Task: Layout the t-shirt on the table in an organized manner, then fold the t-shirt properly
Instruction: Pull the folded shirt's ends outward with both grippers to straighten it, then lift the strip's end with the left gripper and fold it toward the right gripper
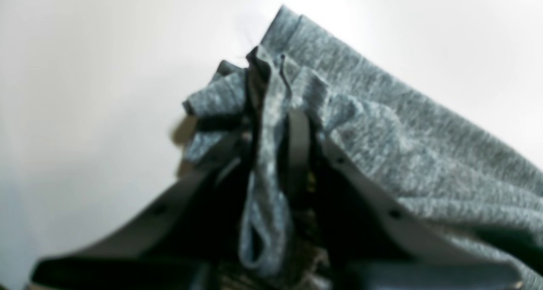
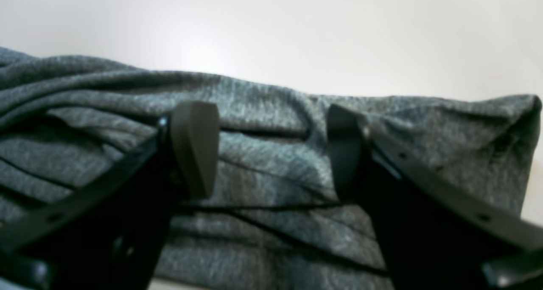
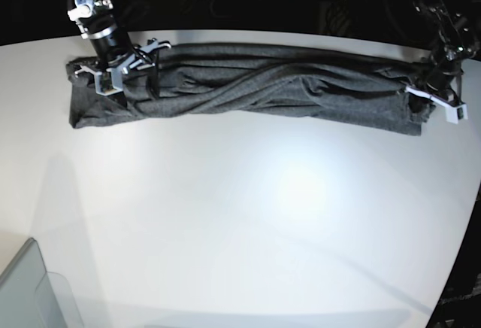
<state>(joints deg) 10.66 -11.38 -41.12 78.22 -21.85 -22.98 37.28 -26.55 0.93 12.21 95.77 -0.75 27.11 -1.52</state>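
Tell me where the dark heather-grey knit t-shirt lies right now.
In the base view the dark heather-grey knit t-shirt stretches in a rumpled band across the far side of the glossy white table, between both grippers.

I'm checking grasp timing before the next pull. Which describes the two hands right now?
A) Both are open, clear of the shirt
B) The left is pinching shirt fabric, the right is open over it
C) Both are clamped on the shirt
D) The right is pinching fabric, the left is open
B: the left hand has a bunch of the t-shirt between its fingers, while the right hand stands spread above the cloth.
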